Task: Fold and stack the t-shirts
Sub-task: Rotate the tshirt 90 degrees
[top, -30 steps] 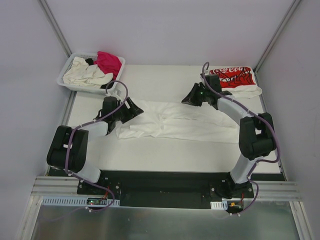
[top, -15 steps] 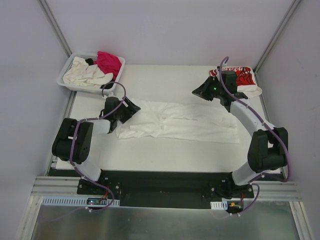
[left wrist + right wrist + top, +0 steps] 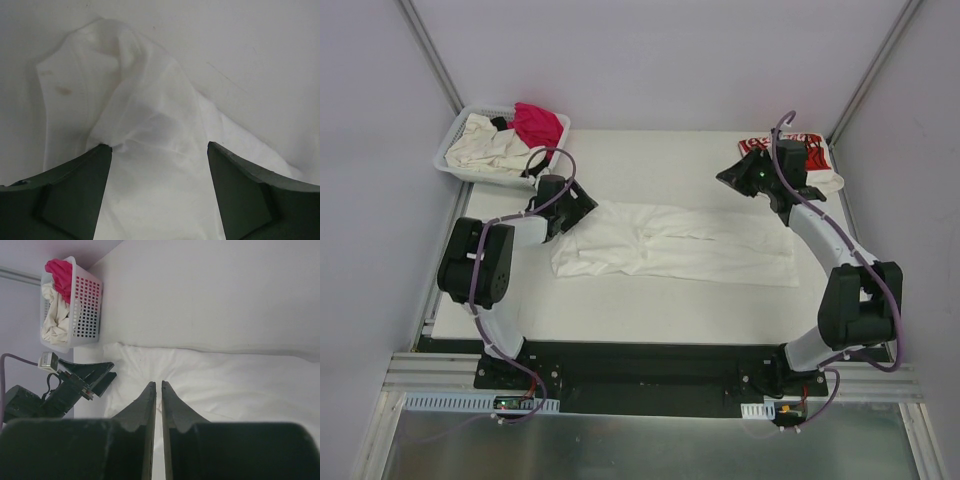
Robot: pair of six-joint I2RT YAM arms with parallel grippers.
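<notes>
The plain white t-shirt (image 3: 670, 245) lies as a long folded strip across the middle of the table (image 3: 650, 305). The left gripper (image 3: 586, 208) stands wide open over its bunched left end. The right gripper (image 3: 724, 178), fingers almost together and empty, hovers near the red-printed shirt (image 3: 798, 158) at the far right. More shirts (image 3: 495, 148) fill the basket (image 3: 447, 150).

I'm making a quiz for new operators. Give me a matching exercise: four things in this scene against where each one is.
1. plain white t-shirt
2. red-print t-shirt
3. magenta t-shirt
4. basket

A. far left corner
B. lying across the middle
C. far right corner
D. piled inside the basket

Pairs: 1-B, 2-C, 3-D, 4-A.
</notes>
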